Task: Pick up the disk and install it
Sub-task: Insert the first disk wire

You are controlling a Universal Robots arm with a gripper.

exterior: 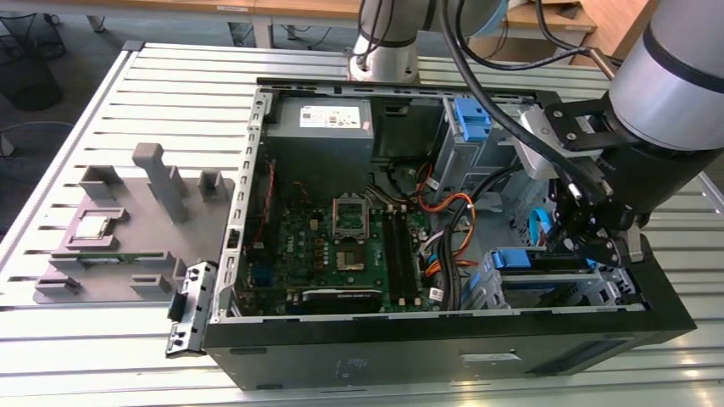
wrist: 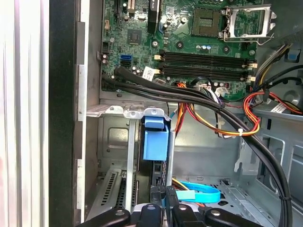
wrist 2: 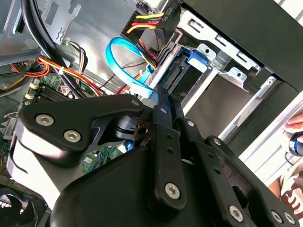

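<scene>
Blue-framed disk looks half-seated in the drive cage; can't tell if your gripper, 4 o'clock in the exterior view, clamps it, and the adjacent blue SATA cable could snag.

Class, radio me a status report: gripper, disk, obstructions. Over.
Gripper at the end of the disk, inside the drive bay. Disk in its slot, blue carrier showing. Blue cable loops close beside the gripper.
</scene>
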